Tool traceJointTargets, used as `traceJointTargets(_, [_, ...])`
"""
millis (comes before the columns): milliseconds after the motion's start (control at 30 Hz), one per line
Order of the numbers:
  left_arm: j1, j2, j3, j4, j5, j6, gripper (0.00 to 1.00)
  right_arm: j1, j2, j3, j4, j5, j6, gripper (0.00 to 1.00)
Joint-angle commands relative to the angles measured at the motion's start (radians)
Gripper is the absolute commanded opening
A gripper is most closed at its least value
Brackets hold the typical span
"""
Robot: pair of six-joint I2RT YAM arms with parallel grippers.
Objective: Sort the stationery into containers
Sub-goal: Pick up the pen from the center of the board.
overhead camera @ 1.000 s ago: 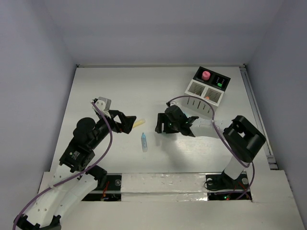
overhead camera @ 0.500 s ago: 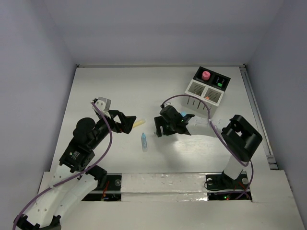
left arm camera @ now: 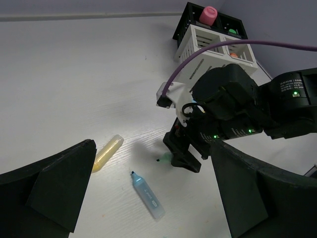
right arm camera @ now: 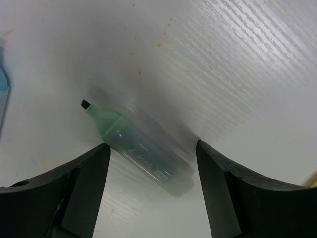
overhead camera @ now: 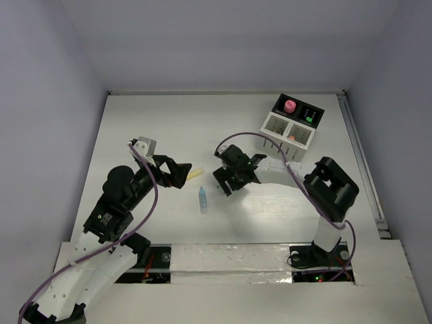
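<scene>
A pale green pen (right arm camera: pixel 138 148) lies flat on the white table between the fingers of my open right gripper (right arm camera: pixel 151 171), which hangs low over it without gripping. In the top view my right gripper (overhead camera: pixel 228 183) covers that pen. A pale blue pen (overhead camera: pixel 202 200) lies just left of it, and a pale yellow pen (overhead camera: pixel 196 173) lies by my open, empty left gripper (overhead camera: pixel 177 172). The left wrist view shows the yellow pen (left arm camera: pixel 107 152), the blue pen (left arm camera: pixel 147 195) and the green pen's tip (left arm camera: pixel 164 158). The white slatted box (overhead camera: pixel 287 128) joined to a black box (overhead camera: pixel 302 108) stands at the back right.
A pink-capped bottle (overhead camera: pixel 289 106) and a green-capped item (overhead camera: pixel 309 119) stand in the black box. An orange item (overhead camera: pixel 291 135) shows in the white box. A purple cable (overhead camera: pixel 260 137) arcs over the right arm. Walls close the table at back and sides.
My right gripper has turned nearly in place, staying low, to straddle the green pen. The left arm and the other pens have not moved.
</scene>
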Motion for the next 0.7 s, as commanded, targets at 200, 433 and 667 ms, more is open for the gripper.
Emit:
traceJointTargets(200, [0.004,-0.009,0.019,0.027,0.003,-0.001,0.99,0.005,0.098,0.089,-0.083,-0.074,-0.074,0.62])
traceJointTargets(433, [0.013,0.009,0.016,0.032,0.024,-0.006,0.99,0.005,0.124,0.1,-0.081,-0.071,-0.029,0.33])
traceJointTargets(667, [0.013,0.071,0.015,0.053,0.101,-0.032,0.99,0.005,0.068,0.094,-0.008,-0.016,0.055,0.12])
